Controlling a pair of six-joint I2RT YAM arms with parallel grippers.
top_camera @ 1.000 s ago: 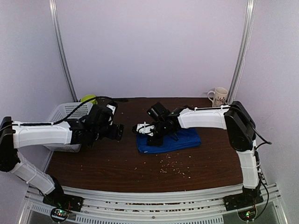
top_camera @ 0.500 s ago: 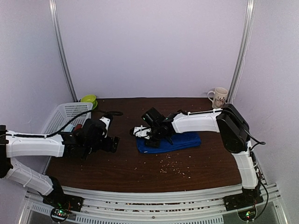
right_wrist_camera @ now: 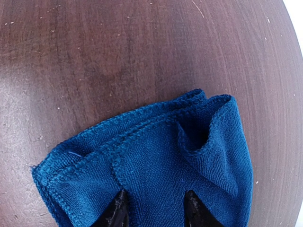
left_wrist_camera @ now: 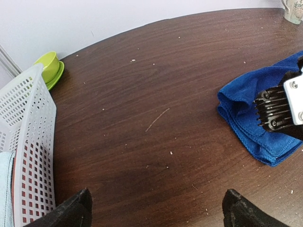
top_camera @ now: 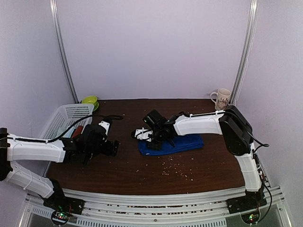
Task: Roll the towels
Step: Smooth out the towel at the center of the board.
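Dark wooden table (top_camera: 142, 175): carrying everything listed, framed by pale walls. Right arm (top_camera: 199, 124): reaching in from the right edge toward the table's middle, its wrist covering the left end of the blue towel in the top view. Left arm (top_camera: 38, 149): stretching low across the left side, in front of the basket. White perforated basket (top_camera: 61, 118): sitting at the table's left edge, well apart from the blue towel. Royal blue towel (right_wrist_camera: 156, 161): lying folded in flat layers right of centre, stitched edges stacking along one side, one corner puckering upward, no roll showing. Pale mint-green towel (left_wrist_camera: 4, 189): showing only as a pale sliver behind the basket wall at the frame's edge. White patterned mug (top_camera: 222, 98): standing upright in the far right corner. Green cup on its saucer (left_wrist_camera: 49, 66): sitting at the far left, just beyond the basket. Right gripper (right_wrist_camera: 154, 213): fingers standing partway apart, tips pressing on the blue cloth; whether any cloth is being pinched cannot be told. Left gripper (left_wrist_camera: 158, 213): jaws gaping at their widest, holding nothing, hovering over bare wood between basket and blue towel. Crumbs (top_camera: 175, 169): scattering pale specks in front of the blue towel.
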